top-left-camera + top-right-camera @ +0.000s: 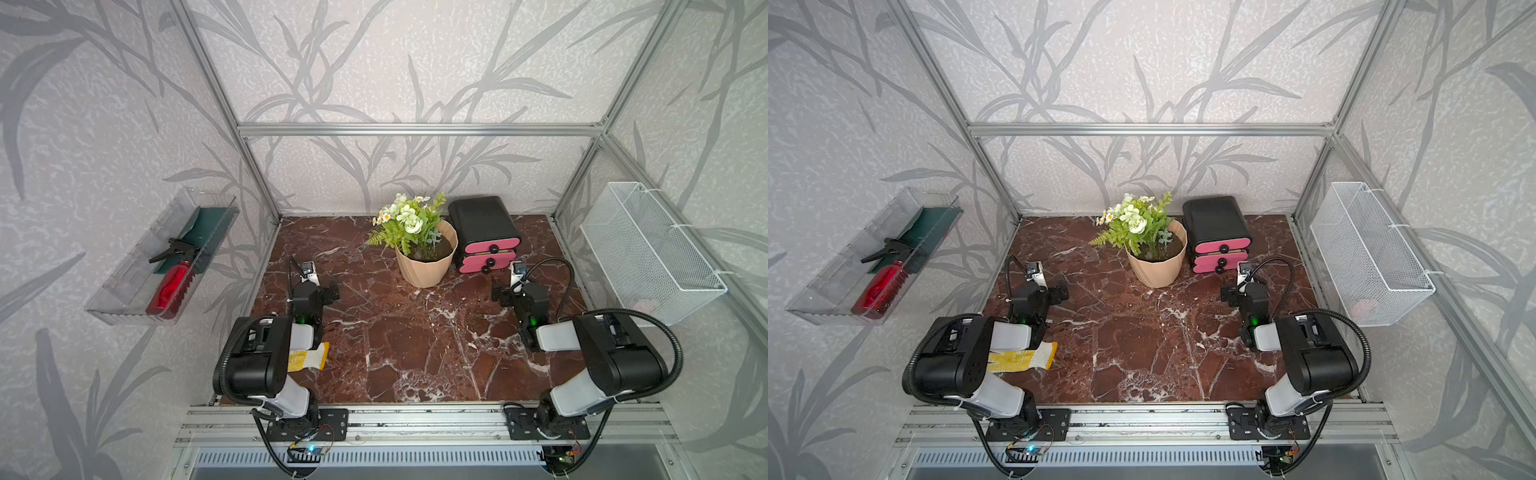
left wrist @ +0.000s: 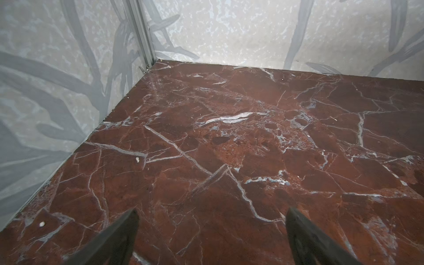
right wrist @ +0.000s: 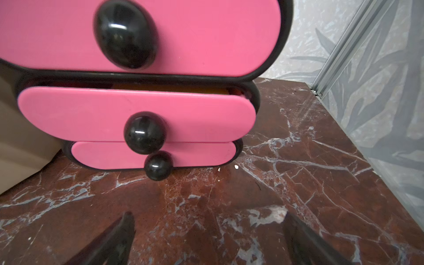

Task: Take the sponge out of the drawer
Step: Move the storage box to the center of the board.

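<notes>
A black drawer unit (image 1: 482,220) with three pink fronts and black knobs stands at the back right of the marble table, seen in both top views (image 1: 1214,220). Its middle drawer (image 3: 137,114) is pulled out a little. In the gap above that front shows an orange-yellow strip (image 3: 169,88); I cannot tell whether it is the sponge. My right gripper (image 3: 208,213) is open and empty, low over the table just in front of the unit, facing the knobs. My left gripper (image 2: 213,210) is open too, over bare marble on the left part of the table, about midway between front and back.
A beige flower pot (image 1: 424,266) stands right beside the drawer unit on its left. A yellow-white glove (image 1: 307,359) lies partly under my left arm. A clear wall tray (image 1: 124,291) holds a red spray bottle (image 1: 172,286). A white wire basket (image 1: 648,253) hangs on the right wall.
</notes>
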You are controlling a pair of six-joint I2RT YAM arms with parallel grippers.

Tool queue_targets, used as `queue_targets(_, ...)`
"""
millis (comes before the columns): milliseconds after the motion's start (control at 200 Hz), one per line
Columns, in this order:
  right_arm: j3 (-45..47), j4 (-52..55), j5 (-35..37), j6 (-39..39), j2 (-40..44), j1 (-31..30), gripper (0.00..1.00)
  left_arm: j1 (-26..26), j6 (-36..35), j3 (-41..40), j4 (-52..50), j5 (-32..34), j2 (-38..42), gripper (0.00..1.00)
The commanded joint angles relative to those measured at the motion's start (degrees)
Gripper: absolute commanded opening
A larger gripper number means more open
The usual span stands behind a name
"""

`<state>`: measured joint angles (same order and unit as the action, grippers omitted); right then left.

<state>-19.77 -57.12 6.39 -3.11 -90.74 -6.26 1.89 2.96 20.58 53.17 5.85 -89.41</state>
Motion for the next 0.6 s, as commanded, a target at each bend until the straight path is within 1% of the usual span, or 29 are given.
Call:
queue_targets(0,-0.87,-0.53,0.55,-0.35,-0.13,-0.18,0.99,-0.08,-1.29,1.23,0.27,-0.57,-0.16,0.99)
queue_targets(550,-0.89,-0.45,0.6,-0.32,-0.19,-0.16,0.99,-0.13,-1.29,1.17,0.35,-0.57,-0.15,0.99)
queue_targets(595,-0.84,-0.65,-0.26,-0.59,-0.14,-0.18,0.99,-0.14,-1.5,0.75,0.99,-1.15,0.01,0.99)
